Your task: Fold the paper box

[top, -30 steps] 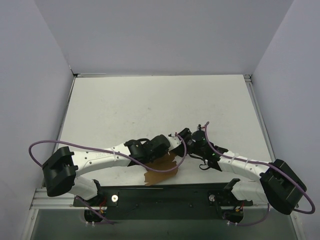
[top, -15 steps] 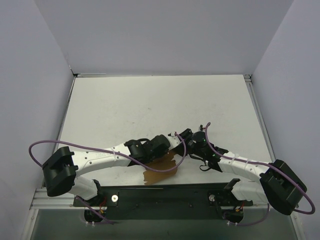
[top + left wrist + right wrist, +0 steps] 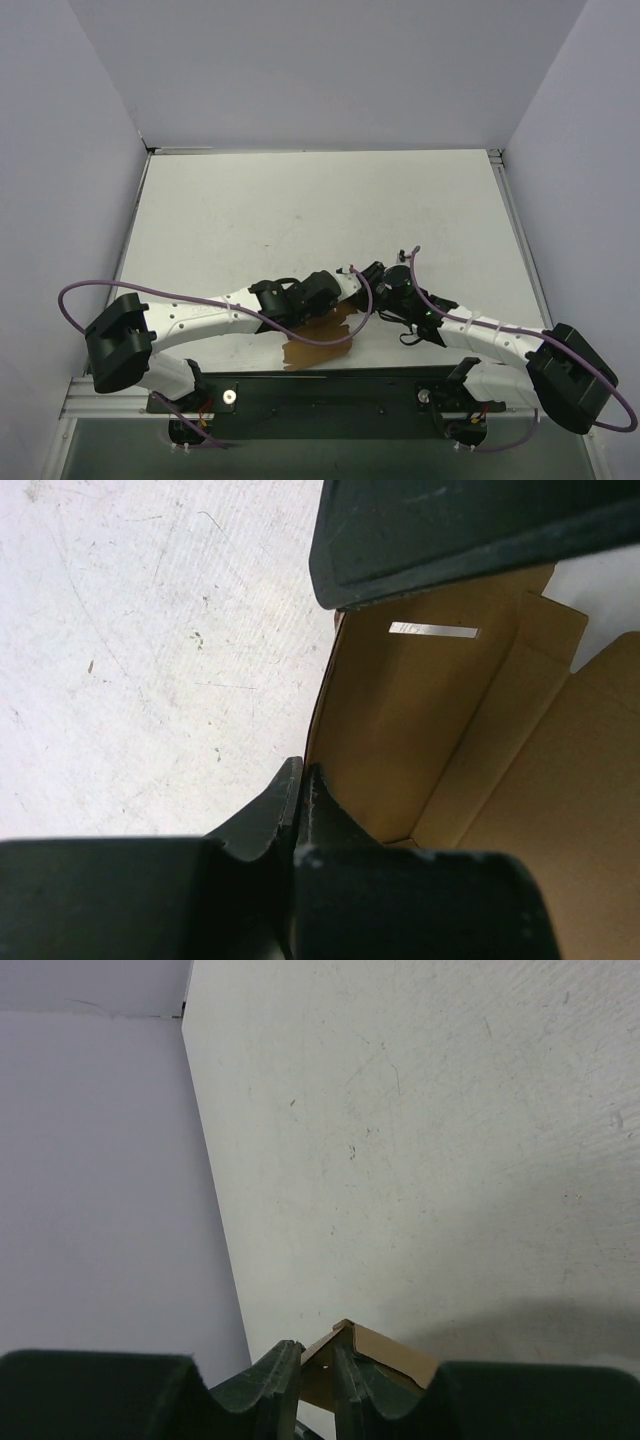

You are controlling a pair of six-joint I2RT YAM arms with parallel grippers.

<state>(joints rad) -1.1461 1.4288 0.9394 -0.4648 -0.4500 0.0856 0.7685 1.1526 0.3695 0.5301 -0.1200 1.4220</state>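
Closing the right gripper (image 3: pixel 315 1362) from a half-spread stance down to a narrow one. Now closing on a folded corner of the paper box (image 3: pixel 385 1355) at the bottom centre of the right wrist view, with card filling the gap between the two tips. Meanwhile lowering the right arm's outer end slightly toward the lower right of the overhead view, and nudging the paper box a little leftward at lower centre there, just above the black base rail (image 3: pixel 330 392).

Keeping the left gripper (image 3: pixel 303 780) pressed fully together at the bottom of the left wrist view, unchanged. Clamping the edge of an upright brown panel that runs down into the seam between its tips.

Judging from this: seeking a second hold on the card, so moving from a one-gripper hold toward a two-gripper crease. Not yet finishing the fold, with panels standing open and an unfilled slit (image 3: pixel 435 630) showing at upper right of the left wrist view.

Hiding most of the paper box under both wrists in the overhead view and leaving only its near edge showing. Blocking the top of the left wrist view with a dark body (image 3: pixel 450 530), out of focus and not identifiable. Cutting off the card at the right and bottom borders there. Not revealing how firmly the right tips will bite, nor which flap that corner belongs to.
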